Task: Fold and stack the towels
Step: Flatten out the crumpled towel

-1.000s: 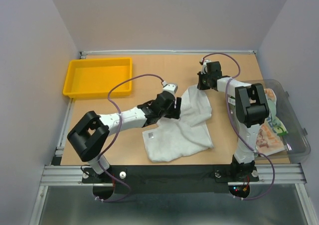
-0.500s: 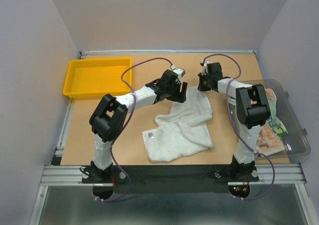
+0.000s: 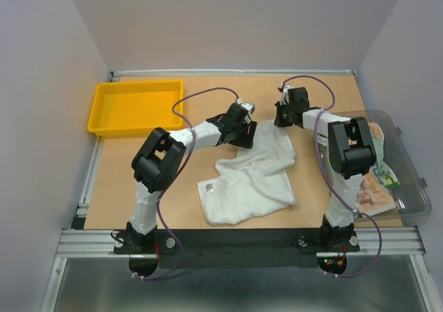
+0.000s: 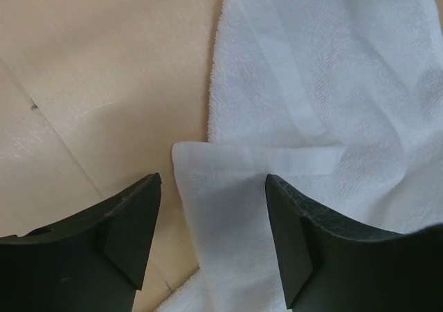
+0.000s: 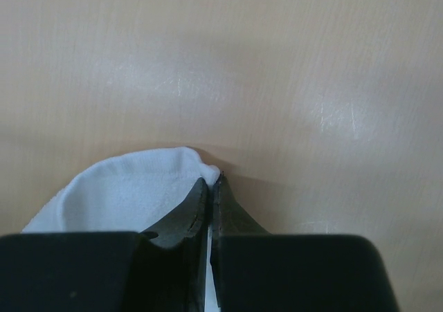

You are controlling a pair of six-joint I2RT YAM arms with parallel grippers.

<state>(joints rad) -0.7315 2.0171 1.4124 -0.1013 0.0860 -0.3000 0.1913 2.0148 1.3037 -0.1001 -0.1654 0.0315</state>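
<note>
Though lilac-walled, tan table (image 3: 114,187) under towel (image 3: 256,184)

Even bright light; faint shadow under right pincer (image 5: 211,182).

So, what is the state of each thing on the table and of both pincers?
White terry-cloth towel: unfolded, rumpled, one corner turned over.
Yellow plastic tray: empty.
Clear plastic bin: holds printed cloths.
Left pincer: open, straddling the turned-over towel corner.
Right pincer: shut on the towel's far edge.
</note>
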